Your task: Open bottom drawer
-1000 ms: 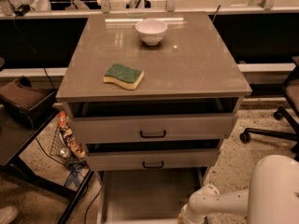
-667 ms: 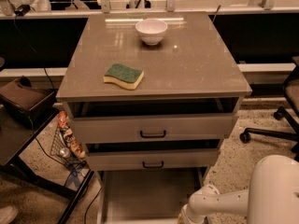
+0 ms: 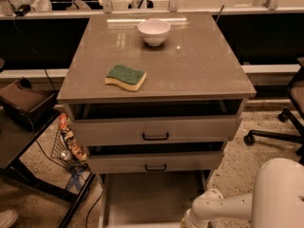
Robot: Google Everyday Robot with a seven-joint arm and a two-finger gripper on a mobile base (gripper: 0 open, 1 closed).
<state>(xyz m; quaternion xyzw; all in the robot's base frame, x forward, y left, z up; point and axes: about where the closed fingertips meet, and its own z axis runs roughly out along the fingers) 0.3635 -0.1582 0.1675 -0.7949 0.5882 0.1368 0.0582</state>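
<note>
The grey-beige cabinet (image 3: 156, 70) has three drawers. The bottom drawer (image 3: 152, 196) stands pulled far out towards me. Its shallow grey tray shows below the two upper fronts. Its front panel and handle lie below the picture's lower edge. The mid-sized front (image 3: 155, 163) and the tallest front (image 3: 155, 131) above it each carry a black bar handle and stand slightly out. My white arm (image 3: 213, 208) reaches in from the lower right to the drawer's right front corner. The gripper itself is cut off by the lower edge and does not show.
A white bowl (image 3: 154, 31) and a green-and-yellow sponge (image 3: 126, 77) lie on the cabinet top. A wire basket with clutter (image 3: 69, 144) and a dark side table (image 3: 19, 141) stand at the left. An office chair base (image 3: 280, 132) is at the right.
</note>
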